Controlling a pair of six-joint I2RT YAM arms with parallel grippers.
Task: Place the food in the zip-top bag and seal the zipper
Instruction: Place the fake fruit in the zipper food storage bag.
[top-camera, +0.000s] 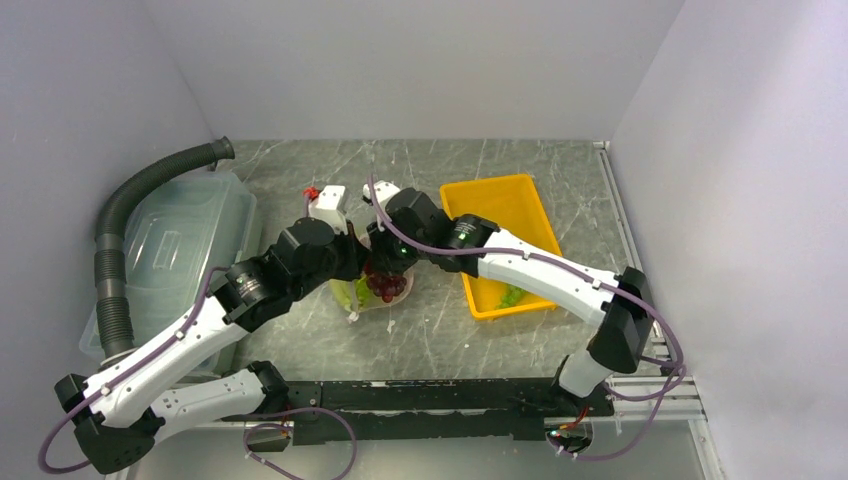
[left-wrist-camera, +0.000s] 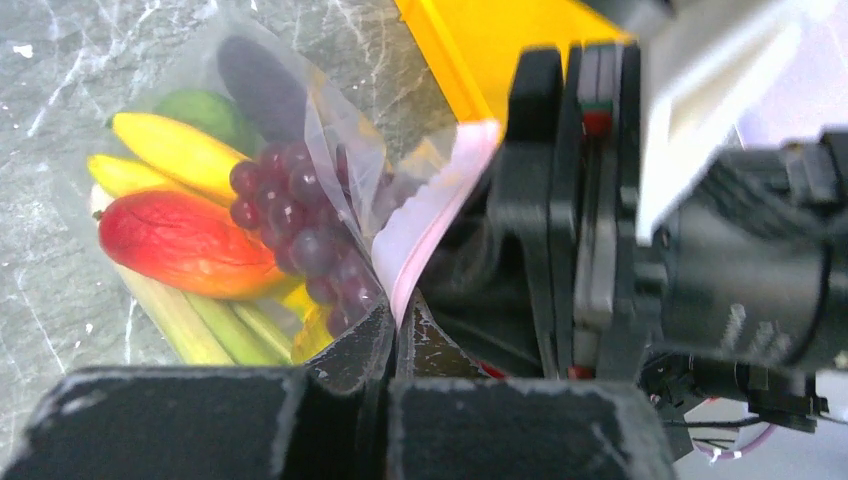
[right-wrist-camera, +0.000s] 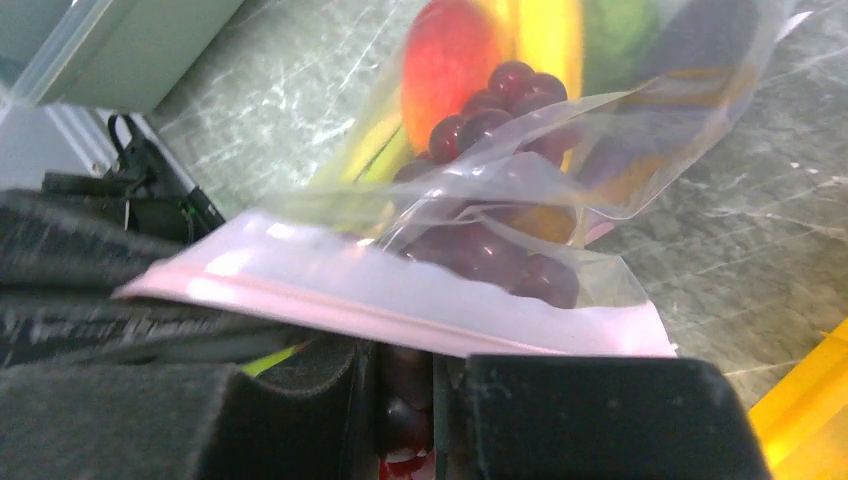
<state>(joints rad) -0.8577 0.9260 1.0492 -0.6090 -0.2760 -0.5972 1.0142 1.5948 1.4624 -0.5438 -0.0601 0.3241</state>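
Observation:
The zip-top bag (left-wrist-camera: 345, 140) lies on the table between both arms, its mouth raised. Inside it I see yellow bananas (left-wrist-camera: 170, 145), a red-orange fruit (left-wrist-camera: 170, 240), a purple eggplant (left-wrist-camera: 260, 85), a green round fruit (left-wrist-camera: 205, 108) and a pale leek (left-wrist-camera: 210, 330). My left gripper (left-wrist-camera: 397, 320) is shut on the pink zipper (left-wrist-camera: 440, 200) at the bag's mouth. My right gripper (right-wrist-camera: 403, 370) is shut on the dark grapes (right-wrist-camera: 400, 420), which reach into the mouth under the zipper (right-wrist-camera: 330, 300). From above, both grippers meet over the bag (top-camera: 372, 290).
A yellow tray (top-camera: 490, 200) stands right of the bag with green grapes (top-camera: 511, 296) at its near end. A large translucent lidded bin (top-camera: 180, 250) and a ribbed hose (top-camera: 110, 270) fill the left side. Walls close the back and both sides.

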